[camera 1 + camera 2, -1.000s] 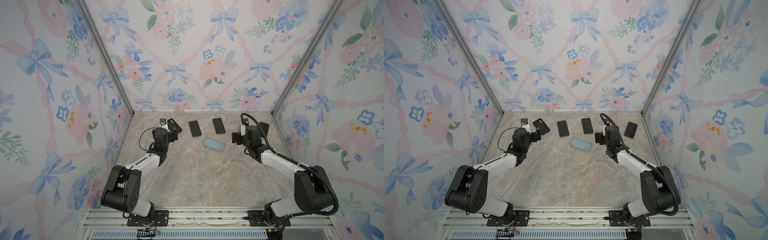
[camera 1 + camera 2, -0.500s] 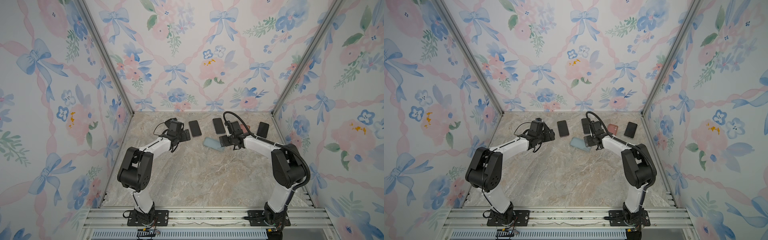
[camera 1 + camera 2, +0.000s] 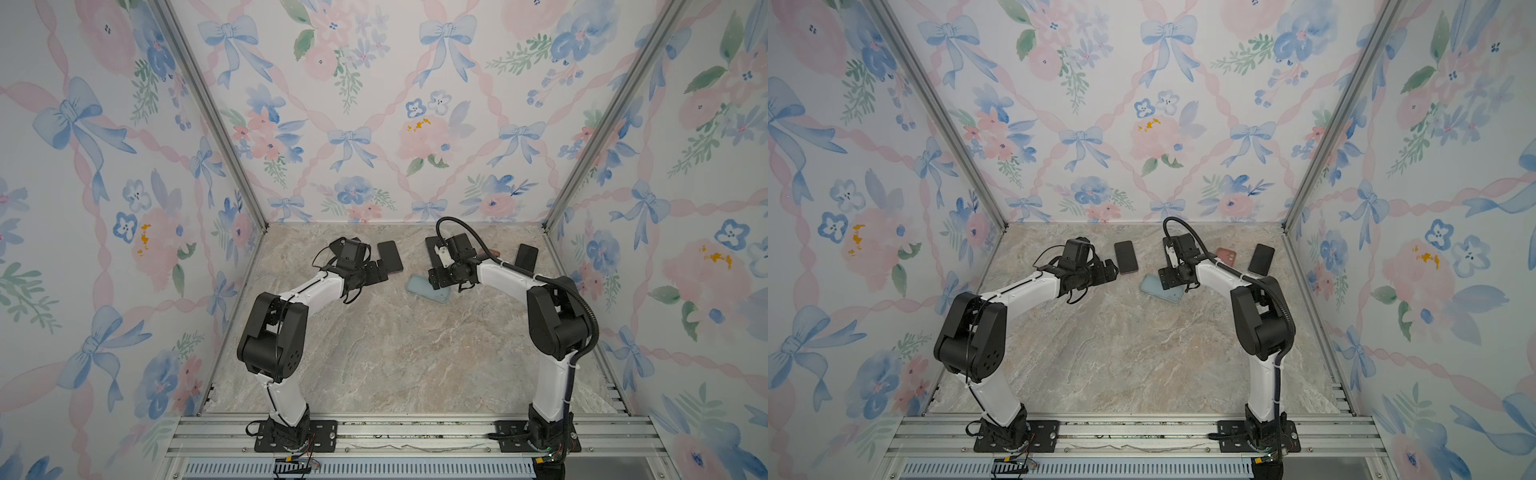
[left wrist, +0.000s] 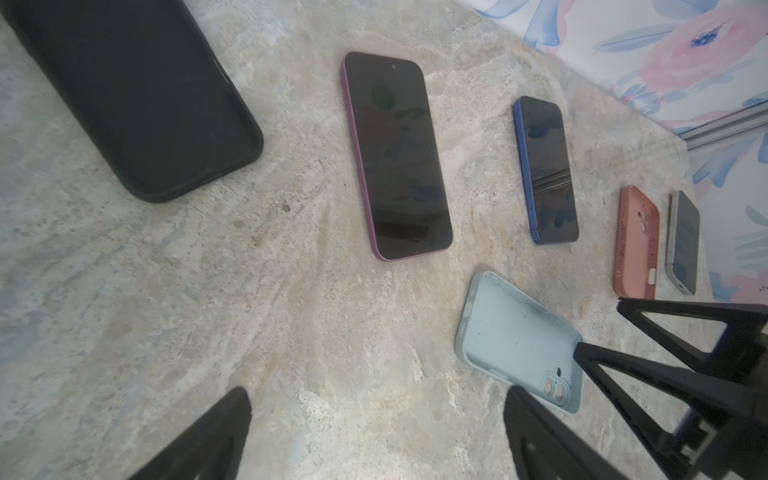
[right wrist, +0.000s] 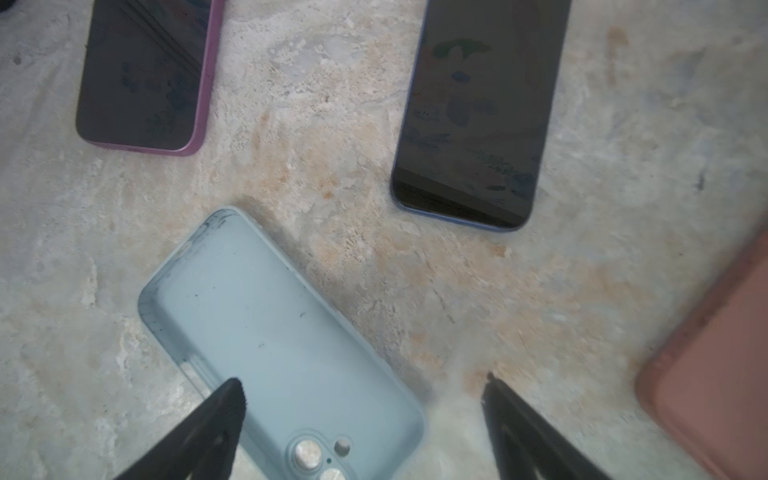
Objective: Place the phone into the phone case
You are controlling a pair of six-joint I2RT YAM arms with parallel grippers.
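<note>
Early stage, nothing seated yet. Empty-looking light blue case flat on marble table, open side up, toward the back middle in both top views. Behind it, purple-edged phone and blue-edged phone, both flat, screens up, apart from the case, untouched.

Low beside the purple-edged phone, left gripper, jaws wide apart, empty. Over the camera-cutout end of the case, right gripper, jaws apart, gripping nothing.

Left to do, by judgement: grab a phone, lift, line up, press in. Target phone not tellable.

Case long axis diagonal across the table, skewed against both phones, cutout end toward the right gripper. Phone long axes roughly parallel, running toward the back wall. Notch end of the purple-edged phone away from the case.
</note>
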